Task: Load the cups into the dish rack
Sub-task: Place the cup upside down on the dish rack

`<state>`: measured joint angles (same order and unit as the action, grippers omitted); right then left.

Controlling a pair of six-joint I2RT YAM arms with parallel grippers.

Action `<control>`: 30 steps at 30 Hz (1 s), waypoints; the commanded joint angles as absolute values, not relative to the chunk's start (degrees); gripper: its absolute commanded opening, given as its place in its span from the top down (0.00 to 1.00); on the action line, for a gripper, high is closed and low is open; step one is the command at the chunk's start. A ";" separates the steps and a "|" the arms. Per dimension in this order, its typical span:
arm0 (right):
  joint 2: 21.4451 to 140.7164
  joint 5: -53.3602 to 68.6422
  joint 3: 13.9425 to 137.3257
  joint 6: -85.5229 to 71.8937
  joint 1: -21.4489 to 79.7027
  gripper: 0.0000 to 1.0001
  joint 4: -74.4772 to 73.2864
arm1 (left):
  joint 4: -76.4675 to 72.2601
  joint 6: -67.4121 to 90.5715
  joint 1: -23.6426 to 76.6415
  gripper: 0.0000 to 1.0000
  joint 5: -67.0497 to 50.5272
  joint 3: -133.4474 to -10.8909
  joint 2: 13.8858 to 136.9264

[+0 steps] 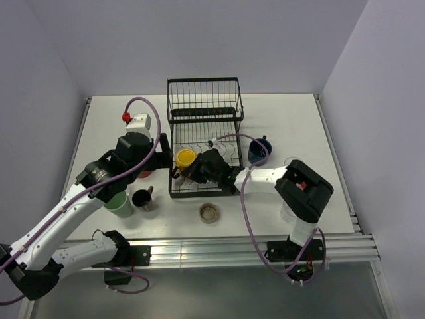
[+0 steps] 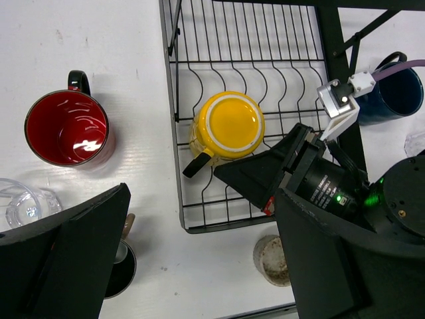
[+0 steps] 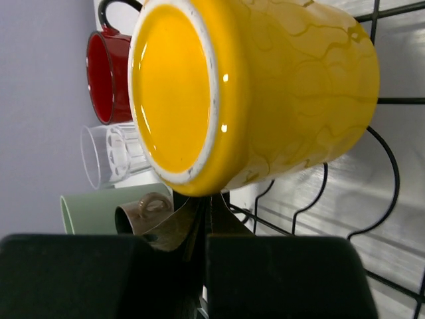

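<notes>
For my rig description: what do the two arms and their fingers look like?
The left arm and right arm have white links and black joints. A purple cable runs along each, with a red plug on the left one. The fingers are broad and black.

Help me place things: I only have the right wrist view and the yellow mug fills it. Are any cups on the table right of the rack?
Observer: Yes, a navy mug stands on the table beside the right side of the dish rack.
Operator: And the other arm?
Observer: The left hand hangs open over the rack's left edge, holding nothing.
Operator: Anything in front of the rack?
Observer: A low brownish glass sits upright on the table there.
</notes>
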<state>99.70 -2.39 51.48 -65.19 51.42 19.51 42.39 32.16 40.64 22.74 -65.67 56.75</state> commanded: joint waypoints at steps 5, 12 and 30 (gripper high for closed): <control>102.21 -0.88 51.06 -68.20 48.96 1.00 27.16 | 41.31 30.59 39.73 0.03 21.09 -65.30 55.63; 104.32 -0.44 51.42 -68.47 47.20 1.00 28.21 | 40.96 30.41 39.29 0.04 20.57 -65.13 55.90; 110.65 5.70 55.89 -72.15 43.24 1.00 36.38 | 40.96 30.23 38.76 0.03 20.65 -63.98 55.72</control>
<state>109.25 4.05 53.39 -70.39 44.29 31.14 42.28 30.89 39.07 20.84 -64.62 56.71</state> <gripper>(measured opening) 0.007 0.966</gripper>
